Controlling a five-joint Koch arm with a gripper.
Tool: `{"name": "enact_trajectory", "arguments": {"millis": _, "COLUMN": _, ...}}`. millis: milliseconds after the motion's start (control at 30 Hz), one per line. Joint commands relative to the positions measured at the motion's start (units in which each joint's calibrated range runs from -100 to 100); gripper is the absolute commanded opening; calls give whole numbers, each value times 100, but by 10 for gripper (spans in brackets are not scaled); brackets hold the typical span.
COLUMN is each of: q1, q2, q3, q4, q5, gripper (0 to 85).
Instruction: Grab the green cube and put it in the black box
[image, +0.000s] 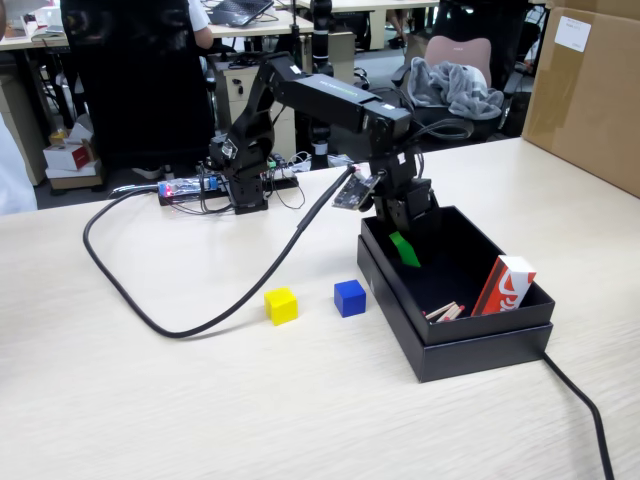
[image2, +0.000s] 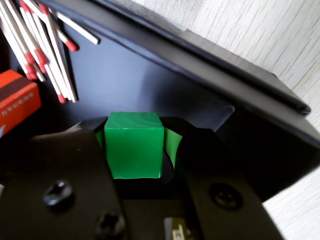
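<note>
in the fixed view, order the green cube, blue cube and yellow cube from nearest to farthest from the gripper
1. green cube: held in the gripper, over the black box; the wrist view shows it between the fingers.
2. blue cube: on the table just left of the box.
3. yellow cube: further left on the table, beyond the blue one.

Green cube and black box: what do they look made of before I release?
Green cube: solid-looking, matte, faint grain lines on top, likely painted wood or plastic; can't tell which. Black box: matte, thin straight walls with folded edges, looks like cardboard. The gripper fingers clamp the cube's sides.
</note>
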Motion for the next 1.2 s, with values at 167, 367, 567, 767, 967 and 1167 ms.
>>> {"name": "enact_trajectory", "arguments": {"millis": 167, "q1": -24, "q2": 112, "q3": -173, "q4": -11, "q5": -10, "gripper": 291}}
{"name": "enact_trajectory", "arguments": {"millis": 367, "q1": -49, "q2": -243, "q3": -390, "q4": -11, "q5": -29, "gripper": 449}}
{"name": "enact_trajectory", "arguments": {"millis": 567, "q1": -103, "q2": -1678, "q3": -399, "q4": 15, "q5": -34, "gripper": 464}}
{"name": "enact_trajectory", "arguments": {"millis": 767, "q1": -176, "q2": -3445, "q3": -535, "q4": 32, "q5": -274, "gripper": 464}}
{"name": "enact_trajectory", "arguments": {"millis": 967, "q1": -513, "q2": -5487, "q3": -1787, "q4": 309, "q5": -762, "gripper": 487}}
{"name": "enact_trajectory", "arguments": {"millis": 1167, "q1": -1172, "q2": -7576, "q3": -3854, "q4": 1363, "q5": -1128, "gripper": 475}}
